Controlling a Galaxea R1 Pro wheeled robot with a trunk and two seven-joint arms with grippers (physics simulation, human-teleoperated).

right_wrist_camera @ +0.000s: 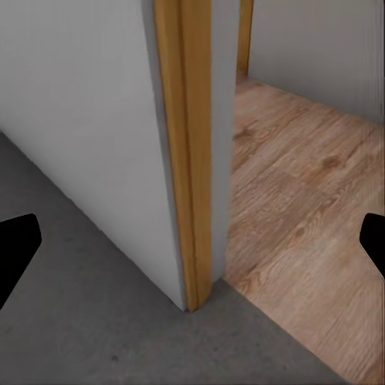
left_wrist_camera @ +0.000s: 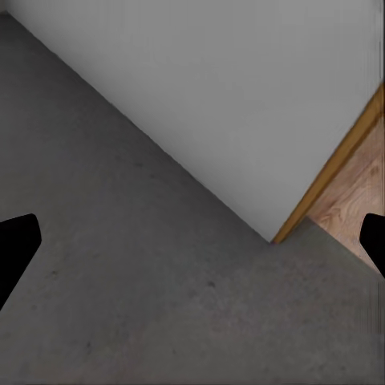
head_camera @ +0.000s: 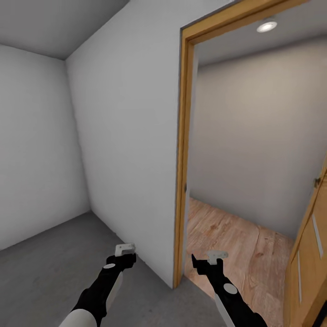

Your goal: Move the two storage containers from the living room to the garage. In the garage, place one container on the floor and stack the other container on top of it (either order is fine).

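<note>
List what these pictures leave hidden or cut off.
- Room past the doorway: in the head view the white wall and door frame hide most of it.
- Wooden door: cut by the head view's right edge.
- Left gripper and right gripper: fingertips cut by the wrist views' edges; both open, empty.

A wall (head_camera: 127,136) stands left of the doorway (head_camera: 236,181); the door (head_camera: 313,254) stands at right.
</note>
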